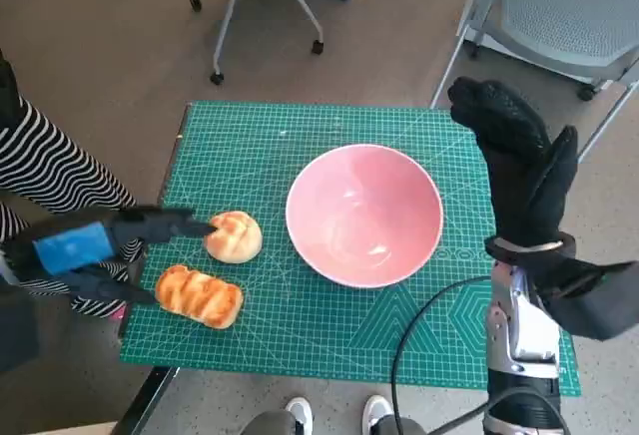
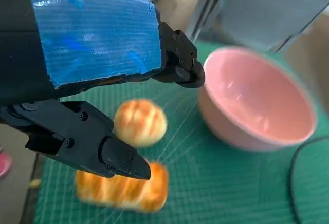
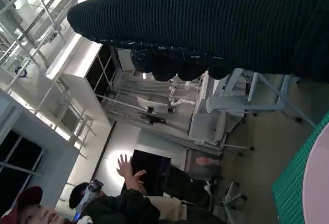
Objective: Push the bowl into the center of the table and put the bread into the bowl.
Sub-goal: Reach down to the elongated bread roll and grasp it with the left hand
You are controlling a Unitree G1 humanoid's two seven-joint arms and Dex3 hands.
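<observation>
A pink bowl [image 1: 364, 214] [image 2: 257, 98] stands empty near the middle of the green cutting mat [image 1: 300, 325], slightly right of centre. Left of it lies a round bread roll [image 1: 233, 235] [image 2: 140, 123], and nearer the front left a long braided bread [image 1: 199, 295] [image 2: 123, 189]. My left hand [image 1: 95, 250] [image 2: 97, 80] hovers at the mat's left edge with its fingers apart, the fingertips just short of both breads, holding nothing. My right hand [image 1: 519, 161] is raised upright beside the bowl's right side, fingers spread and empty.
A person's striped legs [image 1: 45, 171] are close to the table's left side. Rolling chairs [image 1: 559, 6] stand behind the table. A black cable [image 1: 424, 325] arcs over the mat's front right. Shoes [image 1: 339, 413] show below the front edge.
</observation>
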